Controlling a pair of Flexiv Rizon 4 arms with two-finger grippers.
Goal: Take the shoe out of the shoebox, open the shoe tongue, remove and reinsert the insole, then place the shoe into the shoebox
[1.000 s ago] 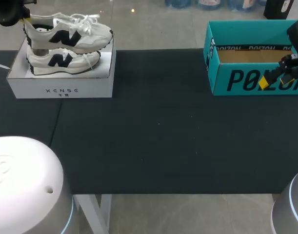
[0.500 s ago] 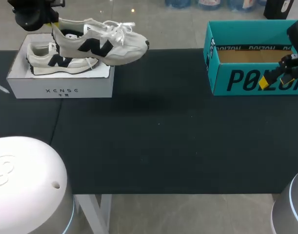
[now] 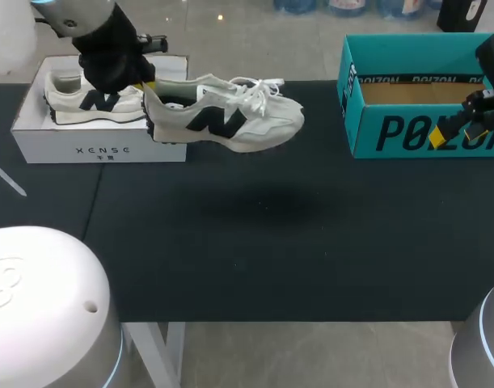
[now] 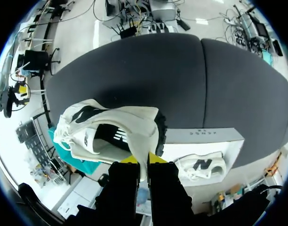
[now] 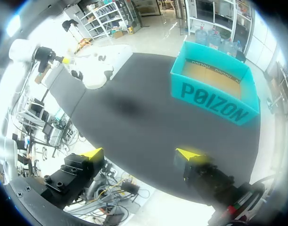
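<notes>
A white sneaker (image 3: 230, 123) with black markings hangs above the black table, just right of the white shoebox (image 3: 101, 149). My left gripper (image 3: 147, 95) is shut on its heel collar. In the left wrist view the yellow tips of that gripper (image 4: 144, 159) pinch the heel edge of the sneaker (image 4: 111, 132), whose toe points away. A second sneaker (image 3: 93, 101) lies inside the white box. My right gripper (image 3: 455, 129) stands open in front of the teal box (image 3: 408, 133), holding nothing. From the right wrist the open right gripper (image 5: 141, 153) looks across the table at the teal box (image 5: 214, 101).
The black table (image 3: 263, 242) stretches between the two boxes. The teal box sits at the far right, open-topped, its cardboard floor showing. A thin white strip (image 3: 6, 176) hangs from my left arm above the table near the left edge.
My left arm has carried the sneaker out of the white box, rightward and lower over the table. The right arm has kept still.
</notes>
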